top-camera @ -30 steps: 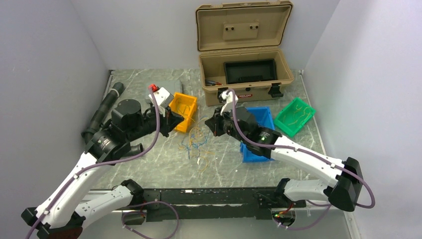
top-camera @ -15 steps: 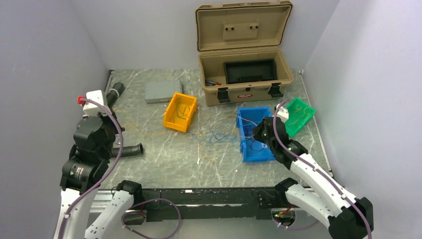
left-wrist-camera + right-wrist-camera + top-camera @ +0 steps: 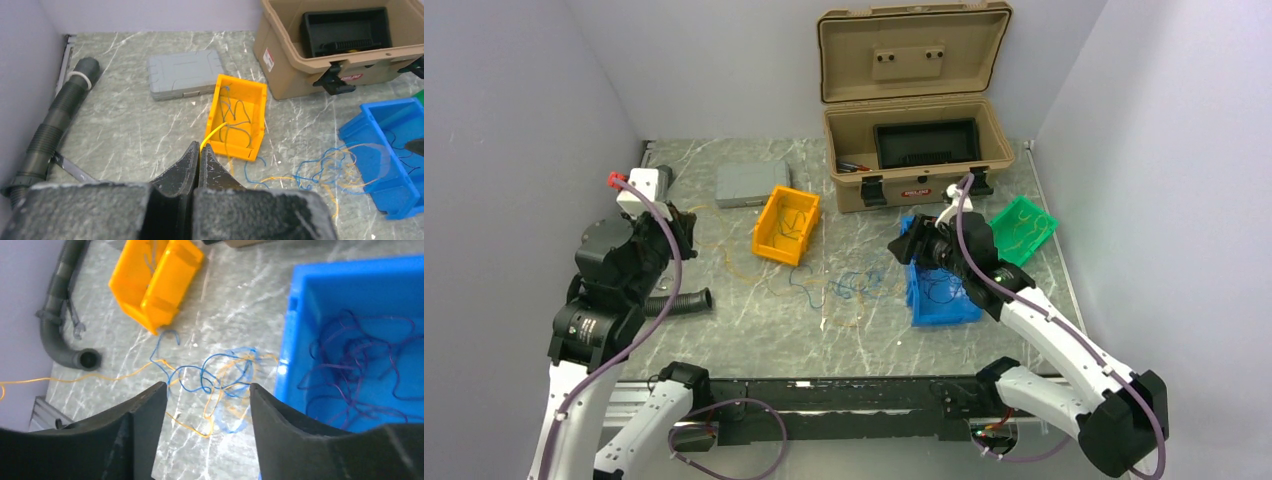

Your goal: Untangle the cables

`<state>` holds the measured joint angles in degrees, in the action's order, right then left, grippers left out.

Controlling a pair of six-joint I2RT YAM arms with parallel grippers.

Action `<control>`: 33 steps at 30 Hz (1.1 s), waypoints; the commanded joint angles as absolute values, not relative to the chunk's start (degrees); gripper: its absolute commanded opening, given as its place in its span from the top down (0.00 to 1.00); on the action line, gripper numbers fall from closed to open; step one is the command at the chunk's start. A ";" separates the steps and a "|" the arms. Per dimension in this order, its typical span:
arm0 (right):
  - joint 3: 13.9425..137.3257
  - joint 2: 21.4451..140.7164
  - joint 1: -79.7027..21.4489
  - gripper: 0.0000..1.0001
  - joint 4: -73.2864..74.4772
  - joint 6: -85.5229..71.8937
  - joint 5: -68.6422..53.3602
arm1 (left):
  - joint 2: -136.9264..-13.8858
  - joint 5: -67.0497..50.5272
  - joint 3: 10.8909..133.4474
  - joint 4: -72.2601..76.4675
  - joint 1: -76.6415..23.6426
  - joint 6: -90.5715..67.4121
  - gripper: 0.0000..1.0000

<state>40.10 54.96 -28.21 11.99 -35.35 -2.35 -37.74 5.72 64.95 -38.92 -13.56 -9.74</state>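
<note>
The cables (image 3: 844,285) lie as a loose tangle of thin blue and yellow wires on the marble table between the bins; the same cables (image 3: 220,375) show in the right wrist view. My left gripper (image 3: 200,148) is shut on one yellow wire (image 3: 215,132) that runs off past the yellow bin (image 3: 237,117). From above, this left gripper (image 3: 686,225) sits at the table's left. My right gripper (image 3: 207,386) stands open above the tangle with nothing between its fingers; from above, the right gripper (image 3: 906,246) hovers at the blue bin's (image 3: 914,300) left rim. Dark purple wires (image 3: 360,360) lie inside that bin.
An open tan case (image 3: 914,190) stands at the back. A grey box (image 3: 744,183) lies left of it and a green bin (image 3: 1022,230) with wires to its right. A black corrugated hose (image 3: 679,302) runs along the left wall.
My right gripper has opened and moved left from over the blue bin toward the tangle. The left arm shifted slightly away and right, still gripping the yellow wire.
</note>
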 commanded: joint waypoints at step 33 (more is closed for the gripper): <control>58.79 92.64 -56.53 0.21 -24.64 -5.98 -23.86 | -48.68 -24.77 97.86 -32.51 -13.44 -13.80 1.00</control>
<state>55.55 90.67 -56.40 -16.93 -7.70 -20.38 -47.57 -25.04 96.25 -34.65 -13.56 -13.23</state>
